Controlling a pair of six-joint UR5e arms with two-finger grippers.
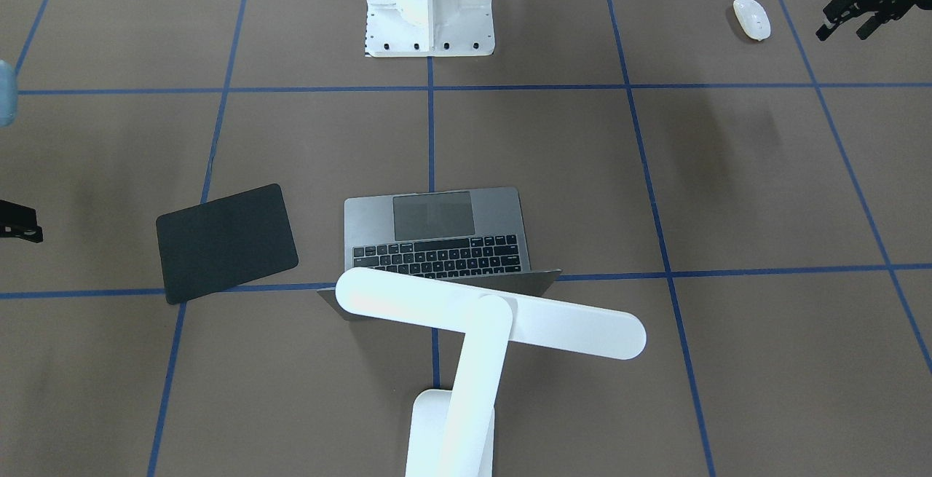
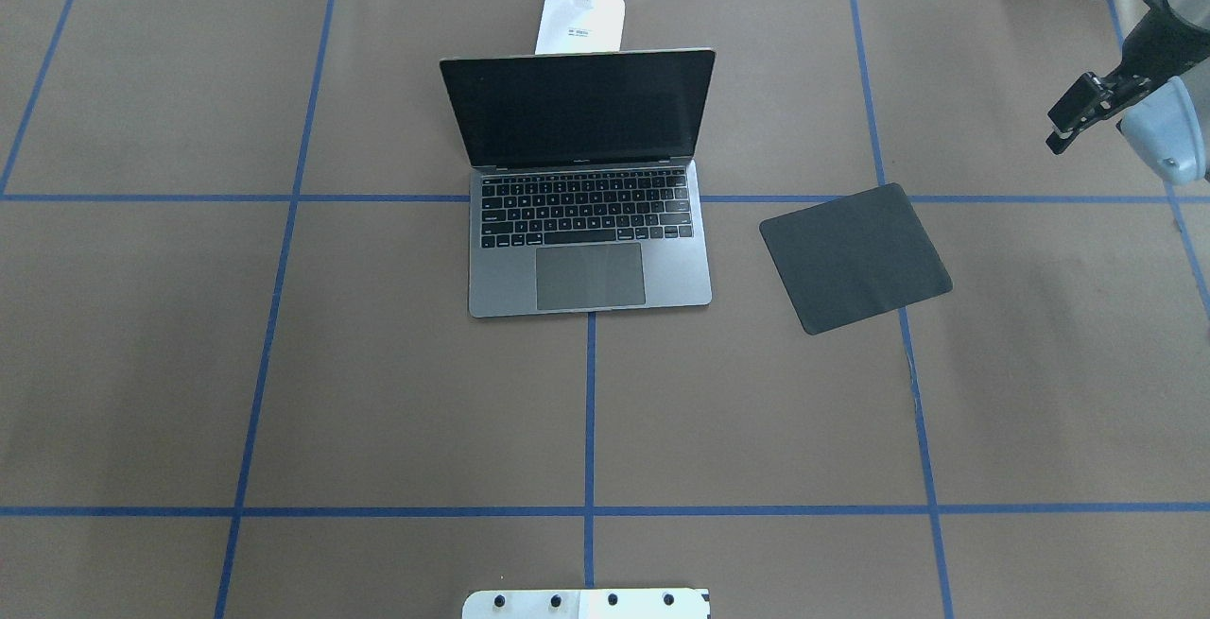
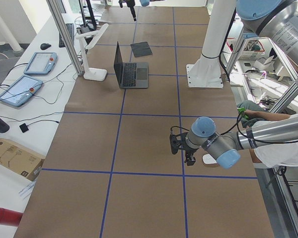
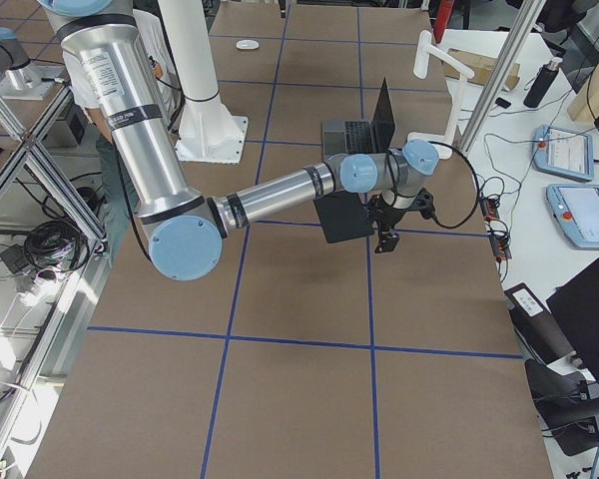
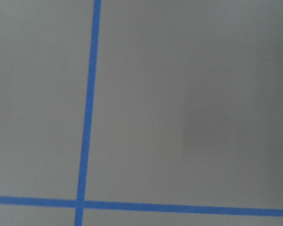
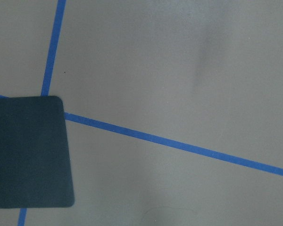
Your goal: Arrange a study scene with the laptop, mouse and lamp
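Note:
The laptop stands open at the table's middle, screen dark. Behind it rises the white lamp, its bar head clear of the laptop's lid and its base at the far edge. The white mouse lies far off near the robot's side, out of the overhead view. My left gripper hovers open just beside the mouse, nothing between its fingers. My right gripper hangs past the black mat, seen side-on, and is open.
The black mat lies flat beside the laptop, on my right. The white robot pedestal is bolted at the near edge. A person's sleeve shows by the left arm. Operator pendants lie past the table's far edge.

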